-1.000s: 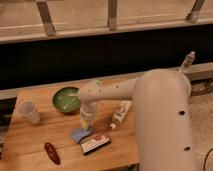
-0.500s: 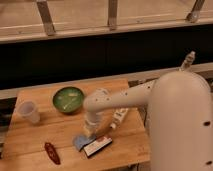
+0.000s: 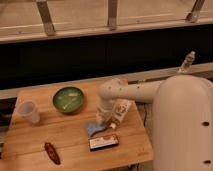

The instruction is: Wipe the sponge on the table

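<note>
The light-blue sponge (image 3: 93,129) lies on the wooden table (image 3: 65,131) near its middle, just left of a white packet. My gripper (image 3: 102,120) points down onto the sponge's right end and is shut on it. The sponge's lower edge rests against the tabletop. My white arm (image 3: 135,92) reaches in from the right, low over the table.
A green bowl (image 3: 68,99) sits at the back of the table and a clear plastic cup (image 3: 28,112) at the left. A black-and-white box (image 3: 104,142) lies right in front of the sponge. A red item (image 3: 51,152) lies front left. A white packet (image 3: 120,112) rests beside the gripper.
The gripper and the sponge have shifted to the right and a little toward the back of the table. The arm has swung right with them.
</note>
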{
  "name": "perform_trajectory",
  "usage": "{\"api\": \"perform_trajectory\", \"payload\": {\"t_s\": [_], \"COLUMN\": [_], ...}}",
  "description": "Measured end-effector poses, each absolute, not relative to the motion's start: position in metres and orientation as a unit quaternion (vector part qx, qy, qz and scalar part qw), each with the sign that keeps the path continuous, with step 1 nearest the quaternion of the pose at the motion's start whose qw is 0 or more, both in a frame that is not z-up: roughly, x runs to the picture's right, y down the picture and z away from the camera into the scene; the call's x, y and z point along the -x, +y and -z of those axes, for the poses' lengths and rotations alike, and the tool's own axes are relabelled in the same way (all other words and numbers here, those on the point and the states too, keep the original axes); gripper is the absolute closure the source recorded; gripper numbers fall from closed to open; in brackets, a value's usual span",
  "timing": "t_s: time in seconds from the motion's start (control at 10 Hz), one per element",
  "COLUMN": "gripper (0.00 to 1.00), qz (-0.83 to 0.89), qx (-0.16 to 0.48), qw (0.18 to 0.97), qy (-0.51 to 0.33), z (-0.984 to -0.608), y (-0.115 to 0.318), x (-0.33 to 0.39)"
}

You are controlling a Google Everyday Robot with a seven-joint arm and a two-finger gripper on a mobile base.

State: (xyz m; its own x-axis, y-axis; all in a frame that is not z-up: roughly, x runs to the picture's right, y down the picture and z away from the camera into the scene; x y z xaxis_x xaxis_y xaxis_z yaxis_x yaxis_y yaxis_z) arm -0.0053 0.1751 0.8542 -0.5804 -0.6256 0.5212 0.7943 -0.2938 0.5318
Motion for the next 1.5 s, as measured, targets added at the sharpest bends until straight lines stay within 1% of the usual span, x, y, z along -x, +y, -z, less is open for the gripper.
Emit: {"api": "perform_trajectory", "payload": {"t_s": [0.1,0.2,0.4,0.6,0.8,1.0,1.4,1.5], "gripper": [1.00,1.00,1.00,1.00,1.00,1.00,1.00,1.00], "qz": [0.796,0.798,0.804,0.813,0.823,0.834,0.850,0.853], "qx": [0.109,0.110,0.103,0.099,0.096,0.091,0.082,0.081], "qw": [0.451,0.454,0.446,0.428,0.406,0.375,0.321,0.310], "qy": [-0.389,-0.382,-0.380,-0.383,-0.386,-0.394,-0.409,-0.412], "z": [-0.864,-0.879,-0.900,-0.914,-0.916,-0.905,-0.858,-0.839], "y": [0.160,0.136,0.105,0.089,0.087,0.100,0.159,0.183], "x": [-0.004,-0.014,-0.009,0.005,0.022,0.044,0.092,0.106]}}
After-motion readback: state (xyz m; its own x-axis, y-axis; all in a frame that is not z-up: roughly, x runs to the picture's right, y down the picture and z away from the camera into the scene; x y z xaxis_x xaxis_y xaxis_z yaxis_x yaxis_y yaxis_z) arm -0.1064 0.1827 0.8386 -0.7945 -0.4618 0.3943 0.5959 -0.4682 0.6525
